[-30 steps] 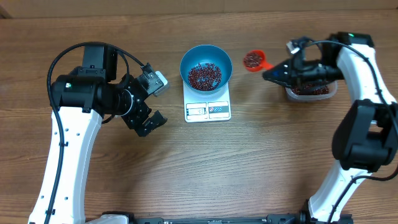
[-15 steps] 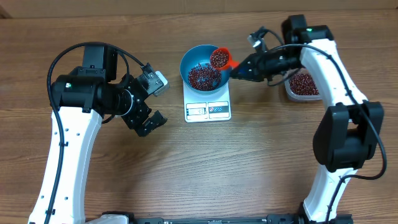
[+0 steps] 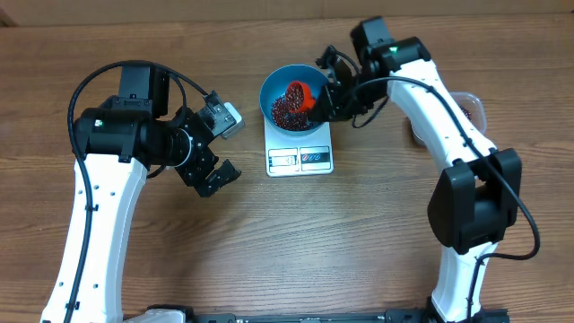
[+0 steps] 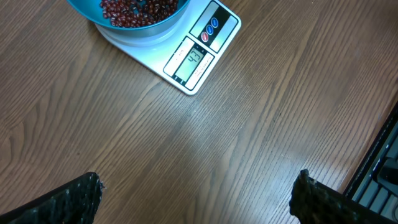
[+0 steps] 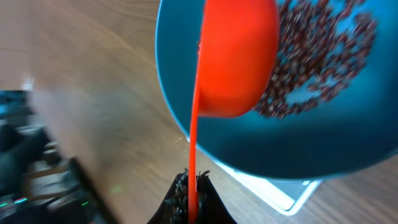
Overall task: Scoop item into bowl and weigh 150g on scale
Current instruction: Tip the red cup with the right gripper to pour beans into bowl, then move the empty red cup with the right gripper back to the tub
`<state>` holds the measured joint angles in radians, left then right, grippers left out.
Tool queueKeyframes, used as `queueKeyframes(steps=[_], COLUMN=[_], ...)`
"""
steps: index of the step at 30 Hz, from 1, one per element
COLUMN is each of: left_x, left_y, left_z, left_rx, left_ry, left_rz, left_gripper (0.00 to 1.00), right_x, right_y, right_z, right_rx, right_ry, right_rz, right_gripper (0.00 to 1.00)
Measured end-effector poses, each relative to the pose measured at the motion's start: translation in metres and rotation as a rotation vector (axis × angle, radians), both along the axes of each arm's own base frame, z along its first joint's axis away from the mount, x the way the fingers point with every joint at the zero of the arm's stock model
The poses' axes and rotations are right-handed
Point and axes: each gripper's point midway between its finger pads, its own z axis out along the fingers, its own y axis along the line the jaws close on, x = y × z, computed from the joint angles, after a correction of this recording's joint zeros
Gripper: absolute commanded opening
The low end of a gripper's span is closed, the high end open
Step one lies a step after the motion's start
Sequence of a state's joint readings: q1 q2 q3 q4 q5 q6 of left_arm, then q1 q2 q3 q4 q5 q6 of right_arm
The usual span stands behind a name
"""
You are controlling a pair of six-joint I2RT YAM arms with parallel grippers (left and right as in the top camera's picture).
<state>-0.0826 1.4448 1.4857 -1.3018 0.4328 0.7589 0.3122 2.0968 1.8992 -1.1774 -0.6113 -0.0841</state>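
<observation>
Overhead: bowl [image 3: 268, 93] adj. to R tool [image 3: 320, 104]

Worktop [image 3: 359, 242]: brown wood grain throughout. Far right: clear plastic tub [image 3: 475, 106], mostly hidden. Far centre: red measuring scoop [image 3: 300, 93], tipped, thin handle pointing right.

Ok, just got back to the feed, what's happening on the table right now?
The right end effector is shut on the handle of the red scoop and holds it tilted over the blue bowl. The bowl sits on the white scale and already has a layer of beans in it. The left end effector is open and empty, hovering over the table left of the scale.
</observation>
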Motion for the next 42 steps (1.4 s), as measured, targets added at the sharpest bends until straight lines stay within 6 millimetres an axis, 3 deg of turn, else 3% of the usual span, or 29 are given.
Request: queueKeyframes(steps=[6,19,32,42], left_x=[0.000,0.000,0.000,0.000], left_y=[0.000,0.000,0.000,0.000], left_z=[0.000,0.000,0.000,0.000], left_rx=[0.000,0.000,0.000,0.000], left_ry=[0.000,0.000,0.000,0.000], left_rz=[0.000,0.000,0.000,0.000], left_gripper=[1.00,1.00,1.00,1.00], right_x=[0.013,0.020,0.008,0.002], right_y=[0.002,-0.023,-0.013,-0.011], right_z=[0.015,0.003,0.005,0.009], right_rx=[-0.174,-0.475,-0.749,-0.840], right_ry=[-0.138,-0.239,-0.388,-0.434], right_rz=[-0.002,-0.033,0.029,0.037], right_gripper=[0.04,0.04,0.04,0.04])
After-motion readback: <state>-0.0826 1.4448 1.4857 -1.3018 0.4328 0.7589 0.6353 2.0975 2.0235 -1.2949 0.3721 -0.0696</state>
